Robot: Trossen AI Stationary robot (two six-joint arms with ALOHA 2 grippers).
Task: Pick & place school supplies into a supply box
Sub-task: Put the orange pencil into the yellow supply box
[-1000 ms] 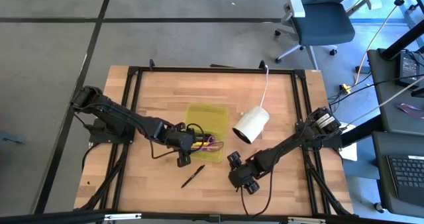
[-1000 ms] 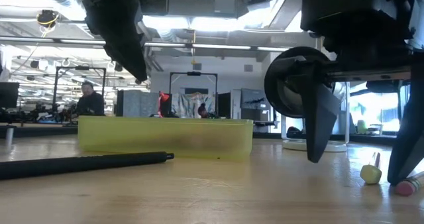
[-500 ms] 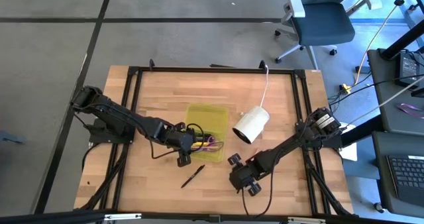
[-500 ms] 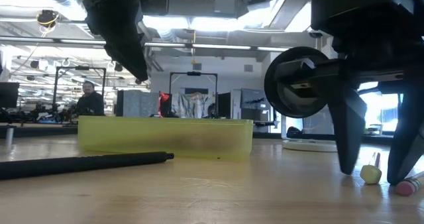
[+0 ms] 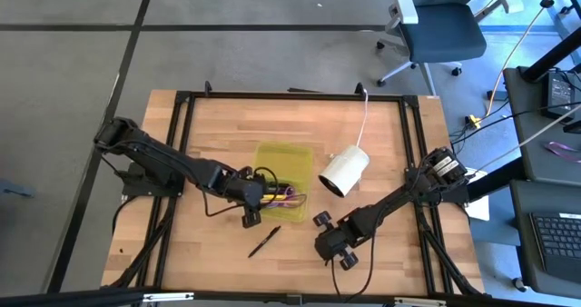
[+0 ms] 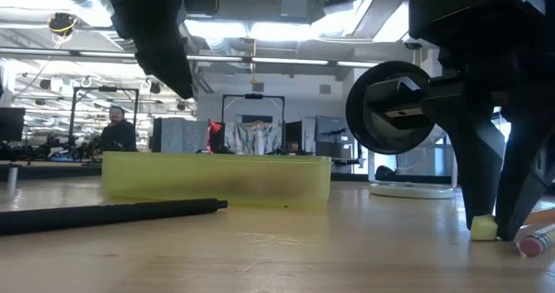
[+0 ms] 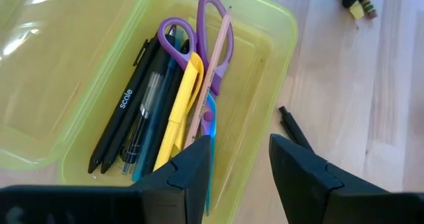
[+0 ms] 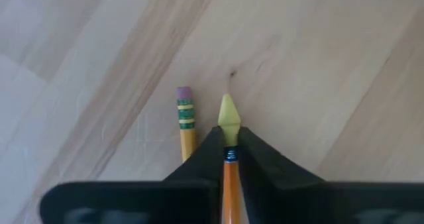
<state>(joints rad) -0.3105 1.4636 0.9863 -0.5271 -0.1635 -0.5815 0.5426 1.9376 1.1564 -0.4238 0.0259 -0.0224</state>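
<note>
The yellow-green supply box (image 5: 283, 182) lies mid-table. It holds black pens (image 7: 126, 128), a yellow marker (image 7: 180, 114), purple-handled scissors (image 7: 213, 25) and a pencil. My left gripper (image 7: 242, 164) hangs open over the box's near edge (image 5: 252, 218). A black pen (image 5: 264, 242) lies on the wood in front of the box. Near the table's front, my right gripper (image 5: 338, 252) is shut on an orange pencil (image 8: 230, 184) with a yellow-green cap. A yellow pencil with a pink eraser (image 8: 185, 121) lies right beside it on the table. My right gripper pinches the orange pencil between its two fingers just behind the yellow-green cap (image 8: 228, 112), at that end of the pencil. The fingers (image 6: 479, 185) come from above, pointing down at the table. The cap (image 6: 483, 229) rests on the wood.
A white cylinder (image 5: 344, 172) on a cord lies right of the box. The black frame rails (image 5: 413, 153) run along the table's sides. Bare wood spreads beyond the box toward the far edge.
My right gripper has shut its fingers onto the capped end of the orange pencil, which stays on the table. The neighbouring yellow pencil has not moved.
</note>
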